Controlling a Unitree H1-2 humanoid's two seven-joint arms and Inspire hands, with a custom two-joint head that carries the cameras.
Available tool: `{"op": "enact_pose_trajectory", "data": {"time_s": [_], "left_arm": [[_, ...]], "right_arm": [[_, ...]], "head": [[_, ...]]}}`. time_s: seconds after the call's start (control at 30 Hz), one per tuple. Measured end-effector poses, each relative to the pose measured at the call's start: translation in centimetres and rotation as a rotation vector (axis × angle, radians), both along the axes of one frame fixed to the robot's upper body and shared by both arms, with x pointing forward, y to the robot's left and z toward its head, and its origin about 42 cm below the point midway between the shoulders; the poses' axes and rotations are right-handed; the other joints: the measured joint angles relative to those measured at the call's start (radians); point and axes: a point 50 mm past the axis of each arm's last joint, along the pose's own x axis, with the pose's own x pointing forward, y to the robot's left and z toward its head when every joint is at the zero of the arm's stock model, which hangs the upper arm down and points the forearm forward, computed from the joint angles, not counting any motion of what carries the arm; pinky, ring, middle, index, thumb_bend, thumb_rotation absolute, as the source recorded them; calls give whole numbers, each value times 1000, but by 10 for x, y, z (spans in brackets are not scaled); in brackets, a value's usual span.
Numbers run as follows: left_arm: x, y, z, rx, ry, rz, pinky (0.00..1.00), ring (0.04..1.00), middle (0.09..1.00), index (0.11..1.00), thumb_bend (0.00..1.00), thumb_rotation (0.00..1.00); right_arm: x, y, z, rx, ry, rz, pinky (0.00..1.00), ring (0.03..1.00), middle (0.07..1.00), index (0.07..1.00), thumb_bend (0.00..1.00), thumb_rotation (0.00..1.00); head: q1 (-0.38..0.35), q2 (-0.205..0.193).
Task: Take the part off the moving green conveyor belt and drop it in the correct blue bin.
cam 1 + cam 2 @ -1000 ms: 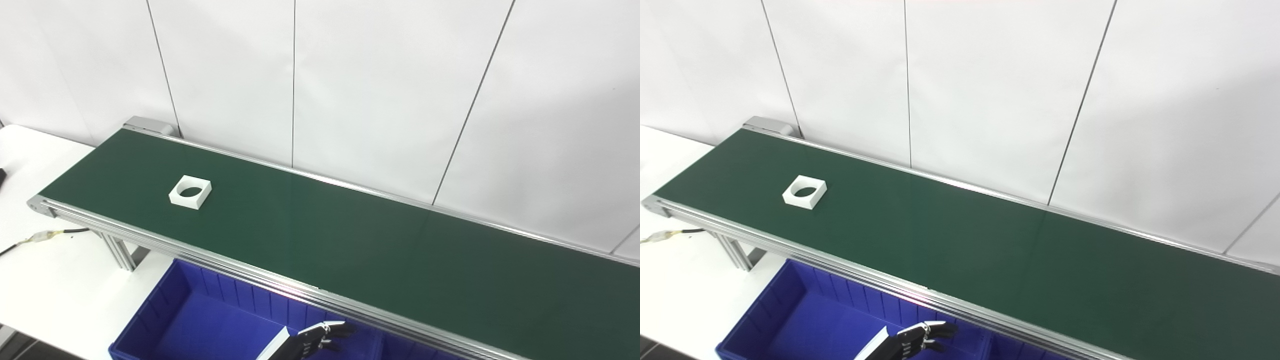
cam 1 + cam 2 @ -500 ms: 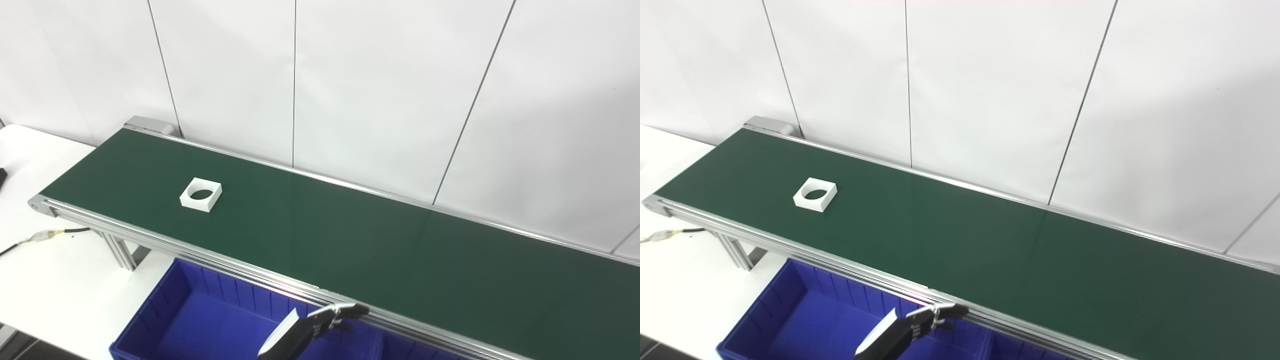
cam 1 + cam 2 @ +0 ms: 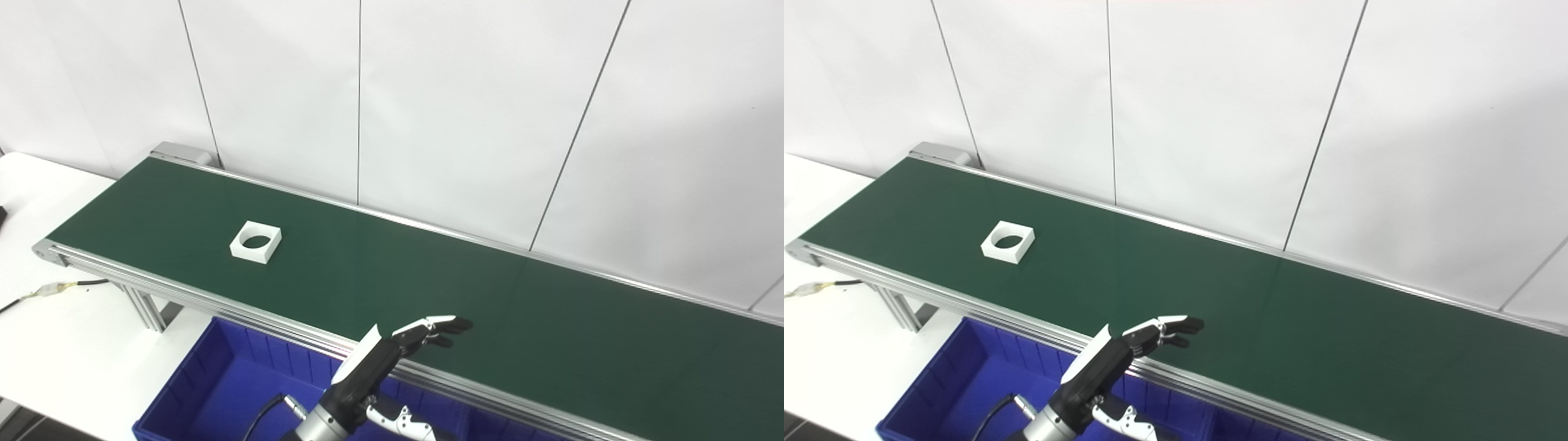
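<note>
Left eye view: my left hand has risen from over the blue bin to above the conveyor belt's near rail, fingers apart, empty, while the white square part has ridden rightward, still well apart, so I'm staging an intercept. Right eye view: same scene shifted; neither shows my right hand.

White part on green belt

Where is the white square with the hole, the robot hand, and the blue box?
white square (image 3: 256, 241): left eye view, its near rim.
robot hand (image 3: 392, 350): left eye view, back of hand.
blue box (image 3: 968, 367): right eye view, inner wall.
</note>
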Motion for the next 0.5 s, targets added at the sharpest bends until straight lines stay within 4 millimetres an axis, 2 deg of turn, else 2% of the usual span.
{"op": "enact_pose_trajectory", "data": {"time_s": [0.13,0.3,0.5], "left_arm": [[5,1,4,17,-23,25,849,881,880,847,926,354],[11,3,6,86,-43,68,865,895,904,872,879,419],[24,5,13,156,-74,90,875,905,921,888,858,406]], "right_arm": [[-1,-1,0,-2,1,0,693,794,835,829,1000,268],[-1,-2,0,-4,1,0,685,786,829,828,1000,284],[-1,-3,0,-9,0,0,674,777,822,817,1000,285]], "head": [[-2,3],[6,0],[6,-2]]}}
